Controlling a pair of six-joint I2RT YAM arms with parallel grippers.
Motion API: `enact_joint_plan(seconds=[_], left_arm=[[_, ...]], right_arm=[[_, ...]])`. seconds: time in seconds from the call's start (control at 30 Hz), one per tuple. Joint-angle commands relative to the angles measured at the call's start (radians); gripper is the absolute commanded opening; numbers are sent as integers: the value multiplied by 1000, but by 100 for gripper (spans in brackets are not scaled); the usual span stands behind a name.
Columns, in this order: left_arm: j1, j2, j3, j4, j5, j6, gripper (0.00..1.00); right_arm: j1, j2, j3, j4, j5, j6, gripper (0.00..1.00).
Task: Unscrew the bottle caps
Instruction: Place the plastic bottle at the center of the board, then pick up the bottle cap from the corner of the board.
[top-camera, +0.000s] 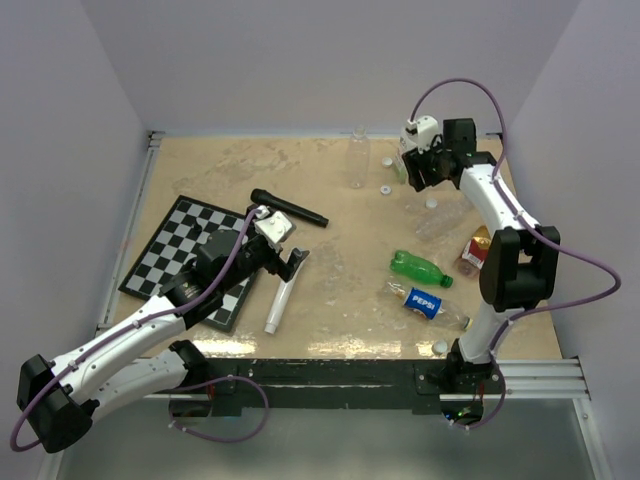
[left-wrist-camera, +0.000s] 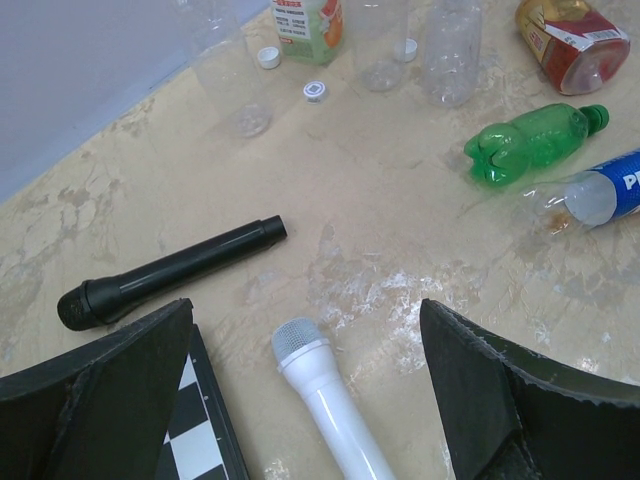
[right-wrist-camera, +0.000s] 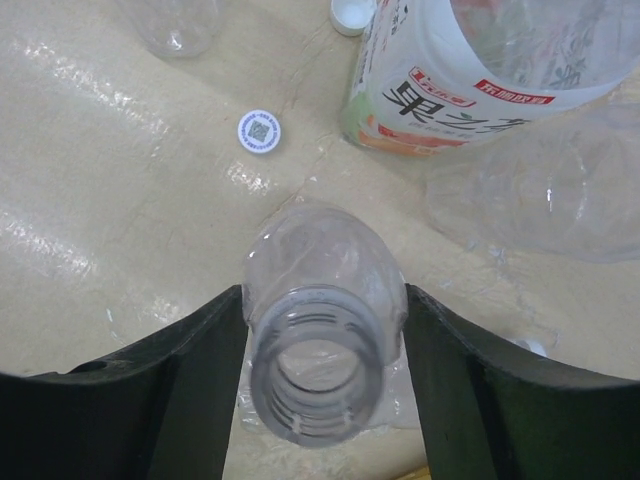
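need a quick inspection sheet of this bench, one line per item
surface: beige table, mottled, glossy patches
job's things: loose white caps, mostly near right hand; green bottle capped; clear bottle open-necked
clutter: chessboard, black mic, white mic, Pepsi bottle, red bottle
hands: left hand open, white mic below it; right hand flanks clear bottle, grip unclear
cables: purple cable looped along each arm
surroundings: grey walls on three sides
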Motion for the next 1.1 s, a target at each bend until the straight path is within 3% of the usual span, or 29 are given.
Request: enact_joint_plan(seconds=[0.0,0.2,0.77,0.9,1.07], left_arm=[[5,-3,12,12,-8,13,100],[5,-5,13,11,-8,15,100],[5,-12,13,9,-21,15,100],[3,-17,13,9,-28,15,100],[6,-19,13,8,-48,18,100]], right_arm=[[-2,-4,68,16,11,21,69],[-5,-13,76,7,6,20,81],[-14,-305,50,-115,-67,-66,83],[-12,-415,34,-219,-164,-181,83],[-11,-506,-28,-440,-382,-463,83]])
